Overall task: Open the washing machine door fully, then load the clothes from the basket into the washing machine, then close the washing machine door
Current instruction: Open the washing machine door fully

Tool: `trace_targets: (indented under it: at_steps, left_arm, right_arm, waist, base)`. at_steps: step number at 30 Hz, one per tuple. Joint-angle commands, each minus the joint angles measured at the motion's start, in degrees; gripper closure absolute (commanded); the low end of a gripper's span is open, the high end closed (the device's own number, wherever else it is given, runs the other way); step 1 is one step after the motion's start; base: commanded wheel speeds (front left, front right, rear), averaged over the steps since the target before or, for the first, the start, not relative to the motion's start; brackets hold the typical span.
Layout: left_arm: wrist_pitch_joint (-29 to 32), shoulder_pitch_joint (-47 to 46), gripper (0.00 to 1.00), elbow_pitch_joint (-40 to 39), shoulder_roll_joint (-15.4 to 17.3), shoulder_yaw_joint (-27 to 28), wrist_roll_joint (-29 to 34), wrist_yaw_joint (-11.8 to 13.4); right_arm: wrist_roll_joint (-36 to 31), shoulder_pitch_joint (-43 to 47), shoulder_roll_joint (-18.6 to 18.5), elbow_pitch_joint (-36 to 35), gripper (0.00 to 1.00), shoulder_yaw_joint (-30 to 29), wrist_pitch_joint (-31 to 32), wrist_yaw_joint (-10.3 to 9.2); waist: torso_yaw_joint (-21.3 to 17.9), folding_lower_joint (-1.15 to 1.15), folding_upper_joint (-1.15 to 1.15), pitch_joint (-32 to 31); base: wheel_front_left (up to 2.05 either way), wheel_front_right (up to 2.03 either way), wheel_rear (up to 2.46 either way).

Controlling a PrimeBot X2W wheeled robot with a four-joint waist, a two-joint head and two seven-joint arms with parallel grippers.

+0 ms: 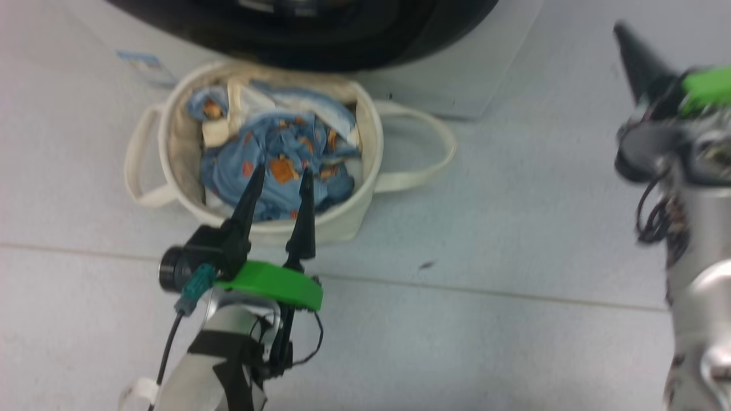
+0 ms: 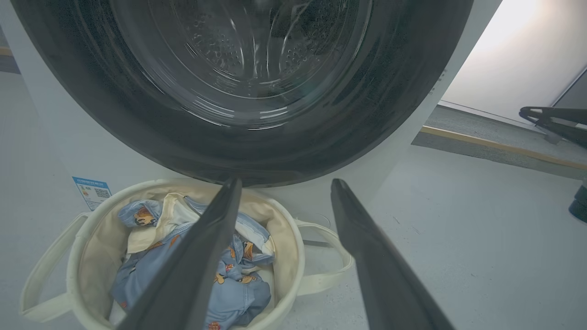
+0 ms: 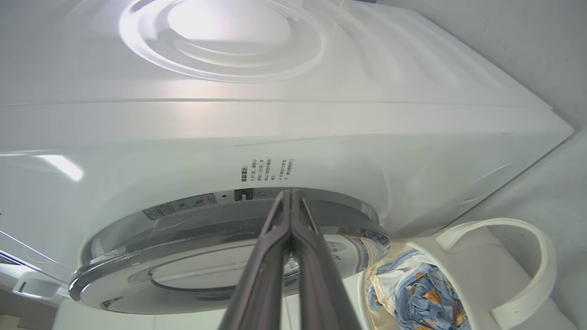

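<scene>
The large round washing machine door (image 2: 284, 160), glossy black rim around domed glass, looked shut just beyond the right gripper (image 3: 290, 195), whose fingers were pressed together on nothing. Rigid, probably weighty and slick, it was best hooked at the rim edge. The left gripper (image 1: 284, 170) hung spread above soft, light blue printed clothes (image 1: 274, 131) in the cream canvas basket (image 1: 372, 137). The pale floor (image 1: 514, 228) looked smooth.

Holds the left gripper (image 1: 281, 173) at lower left of the head view, fingers (image 1: 245, 205) spread wide and pointing up-frame, pale forearm (image 1: 185, 377) off the bottom edge. Lifts the right gripper (image 1: 627, 40) upper right, blurred, tips pressed together, silver forearm (image 1: 694, 297) down the right edge.
</scene>
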Motion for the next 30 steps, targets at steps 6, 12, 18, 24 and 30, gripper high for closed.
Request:
trace_targets:
  at_steps: [6, 12, 18, 24, 30]
  left_arm:
    - [-0.51, -3.67, 0.0, -2.82, 0.76, -0.7, -0.58, 1.25]
    - [-0.51, -4.05, 0.0, -2.94, 0.76, -1.93, -1.23, 1.76]
    - [-0.51, -3.66, 0.0, -2.83, 0.76, -2.95, -1.68, 1.91]
    - [-0.51, -3.68, 0.0, -3.22, 0.76, -3.89, -2.51, 2.11]
    - [-0.51, -4.37, 0.0, -3.56, 0.76, -3.51, -2.24, 2.25]
  right_arm:
    - [9.44, -10.12, -1.77, 3.12, 1.0, -1.75, 12.02, 0.46]
    - [13.21, -14.05, -1.69, 6.39, 1.0, -1.31, 18.54, 0.46]
    - [14.91, -16.61, -0.45, 7.94, 1.0, -0.21, 21.81, 0.46]
    - [15.07, -18.39, -0.03, 7.96, 1.0, -0.66, 20.08, 0.46]
    - [15.8, -21.0, -0.06, 8.79, 1.0, -1.35, 19.04, 0.46]
  waist:
    - [1.93, -0.02, 0.0, 9.22]
    - [2.62, -0.02, 0.0, 9.99]
    - [3.26, -0.02, 0.0, 9.52]
    - [4.19, -0.02, 0.0, 9.84]
    - [4.73, -0.02, 0.0, 11.19]
  base:
    - [0.0, 0.0, 0.0]
    - [0.0, 0.0, 0.0]
    - [0.0, 0.0, 0.0]
    - [0.0, 0.0, 0.0]
    - [0.0, 0.0, 0.0]
